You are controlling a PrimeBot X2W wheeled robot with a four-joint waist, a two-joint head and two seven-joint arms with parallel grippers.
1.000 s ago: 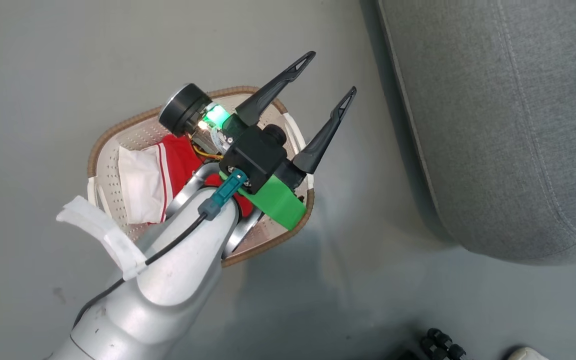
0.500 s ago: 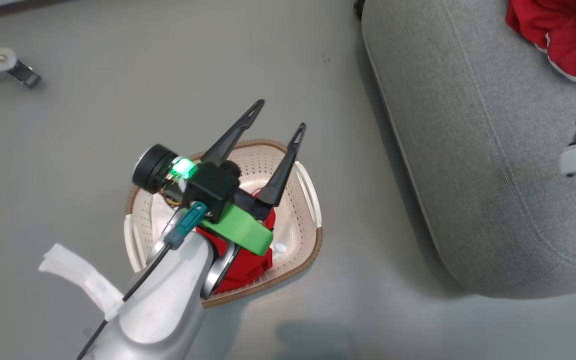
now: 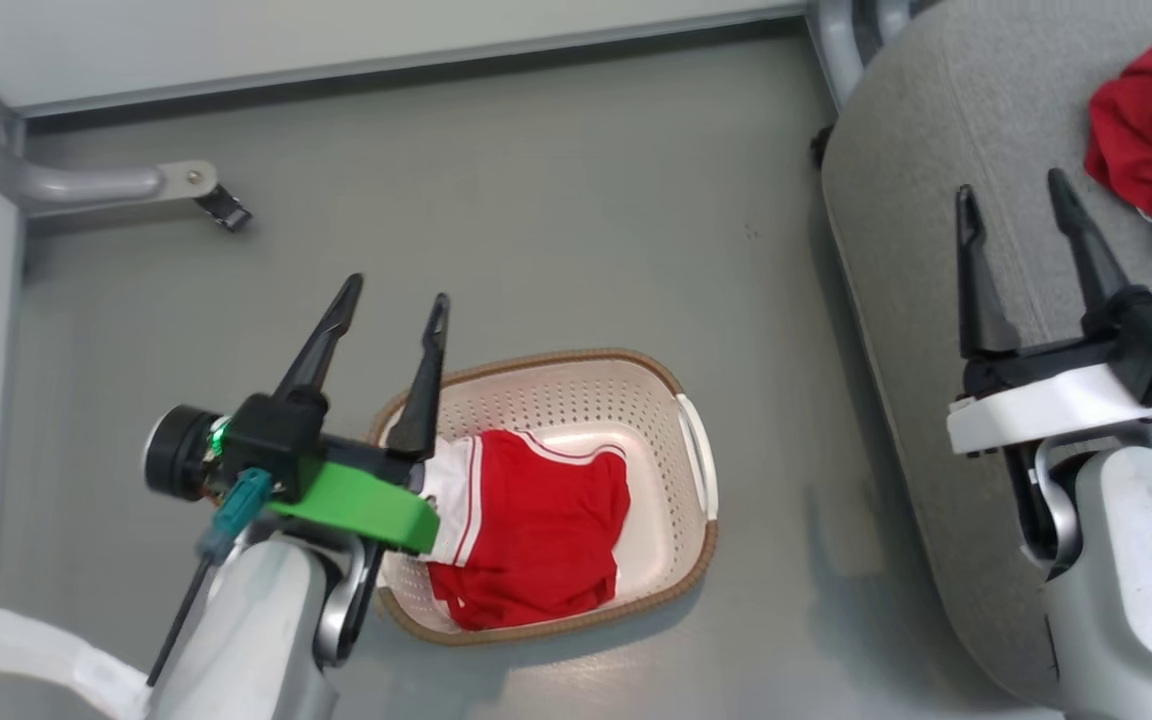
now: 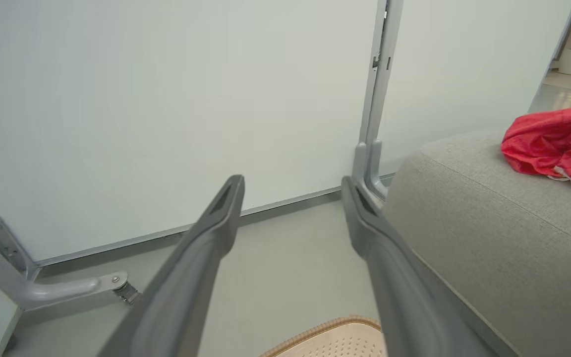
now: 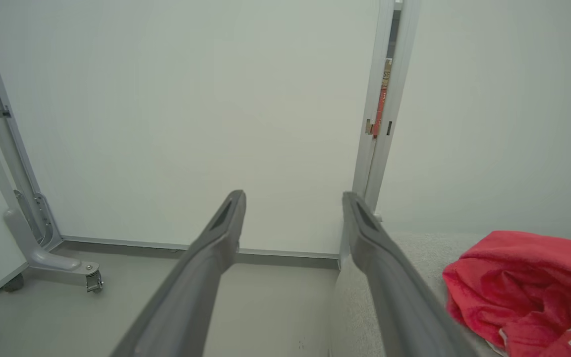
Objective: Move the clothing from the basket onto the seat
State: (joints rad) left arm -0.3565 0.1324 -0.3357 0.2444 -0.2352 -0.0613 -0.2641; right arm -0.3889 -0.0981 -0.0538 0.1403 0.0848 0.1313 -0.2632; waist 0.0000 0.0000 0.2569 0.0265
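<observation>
The clothing (image 3: 536, 535) looks half moved: one red piece with white side stripes and a white panel lies spread in the basket (image 3: 576, 358), on the floor left of the seat (image 3: 936, 250). A second red piece (image 3: 1151, 170) sits crumpled on the far right of that seat. So one transfer appears done, and one pick, carry and drop is left. The left gripper (image 3: 397, 290) hangs over the basket's left end, its fingers spread wide with nothing between them. The right gripper (image 3: 1009, 182) is over the seat's left edge, equally wide and empty. The fabric is thin and limp and bunches into folds. The basket is a stiff cream oval with perforated walls, a brown woven-look rim and white handles. The seat is coarse grey upholstery with rounded edges and a stitched seam.
</observation>
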